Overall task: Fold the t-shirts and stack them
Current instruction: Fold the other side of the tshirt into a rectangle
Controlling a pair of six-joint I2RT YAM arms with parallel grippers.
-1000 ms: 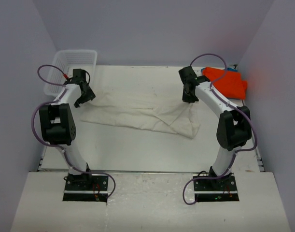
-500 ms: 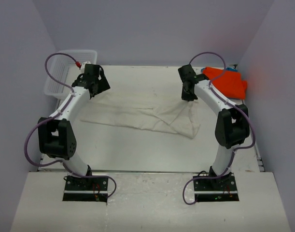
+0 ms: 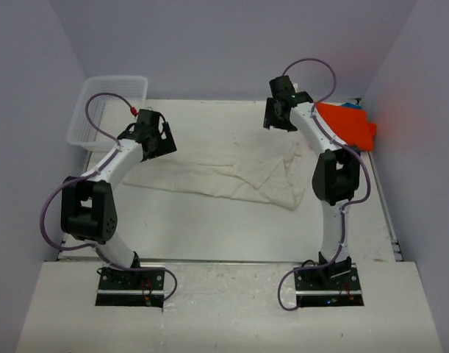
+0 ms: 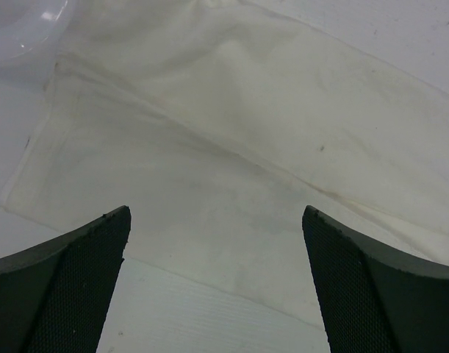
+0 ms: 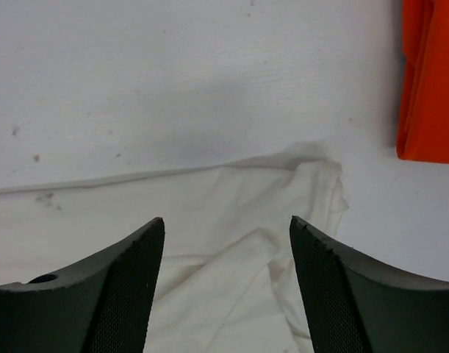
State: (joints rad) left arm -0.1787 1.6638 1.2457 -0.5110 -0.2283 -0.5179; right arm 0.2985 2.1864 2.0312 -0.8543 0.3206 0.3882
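The left end effector point(image 4: 215, 212) and right end effector point(image 5: 226, 219) are held apart, empty, over the cream t-shirt point(image 3: 224, 173) (spread on the counter point(image 3: 209, 224)).

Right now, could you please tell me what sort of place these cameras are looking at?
Probably a robotics lab test cell, not a home: a white table boxed in by plain pale walls, two black-and-white robot arms bolted at its near edge, and a crumpled cream cloth t-shirt spread across it.
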